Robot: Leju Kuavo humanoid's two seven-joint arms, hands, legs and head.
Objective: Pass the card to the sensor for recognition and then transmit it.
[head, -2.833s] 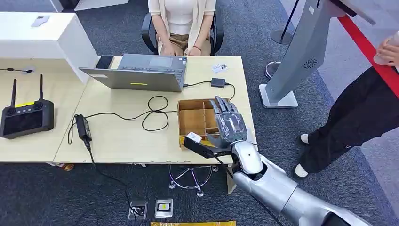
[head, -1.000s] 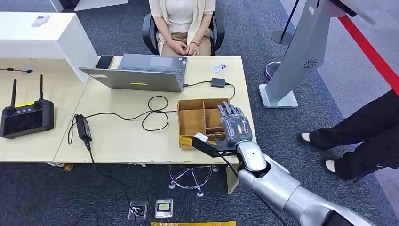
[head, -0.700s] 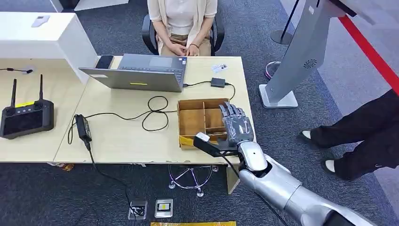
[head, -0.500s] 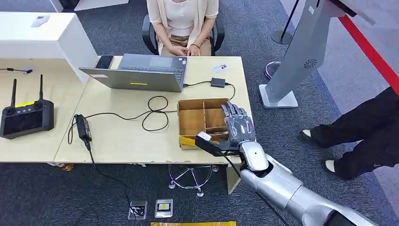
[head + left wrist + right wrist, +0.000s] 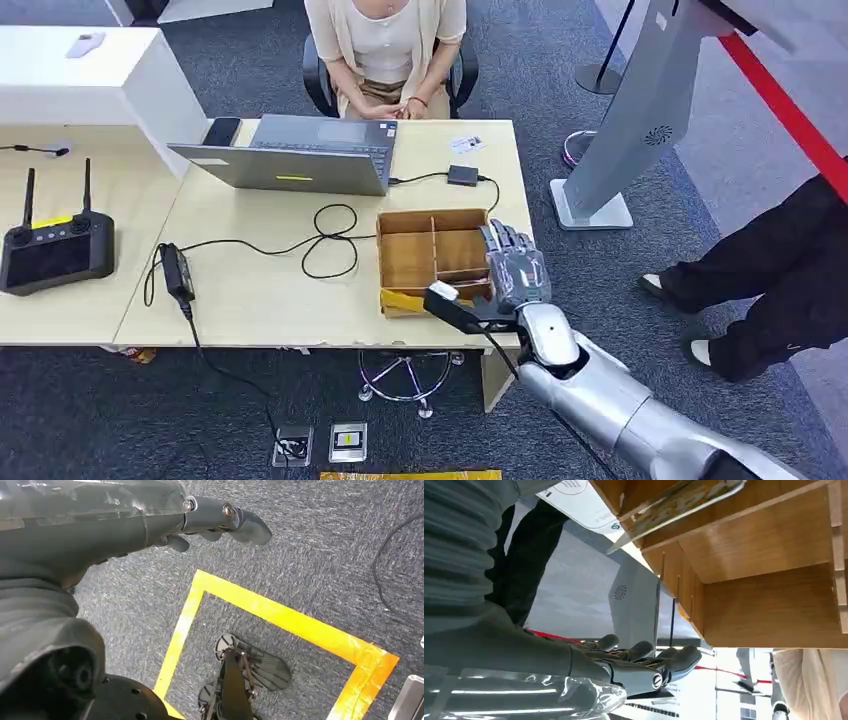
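My right hand [image 5: 505,283] hovers over the right side of the wooden divided box [image 5: 381,255] near the table's front edge, fingers spread flat, thumb reaching left, holding nothing. A yellowish card [image 5: 400,299] lies tilted in the box's front compartment. In the right wrist view that card [image 5: 684,500] leans against a divider of the box [image 5: 774,605], apart from my hand [image 5: 624,667]. A small black sensor box [image 5: 462,175] sits behind the wooden box, wired to the laptop [image 5: 300,155]. A second white card [image 5: 467,144] lies by the far table edge. My left hand [image 5: 200,517] hangs over the carpet, empty.
A seated person [image 5: 385,50] faces me behind the laptop. Someone in black trousers [image 5: 770,270] stands to the right beside a grey kiosk [image 5: 640,110]. Cables and a power brick [image 5: 177,270] lie mid-table; a remote controller [image 5: 55,245] rests at the left.
My right hand has drifted rightward along the box, still empty. The standing person's legs shifted at the right, and the seated person moved slightly.
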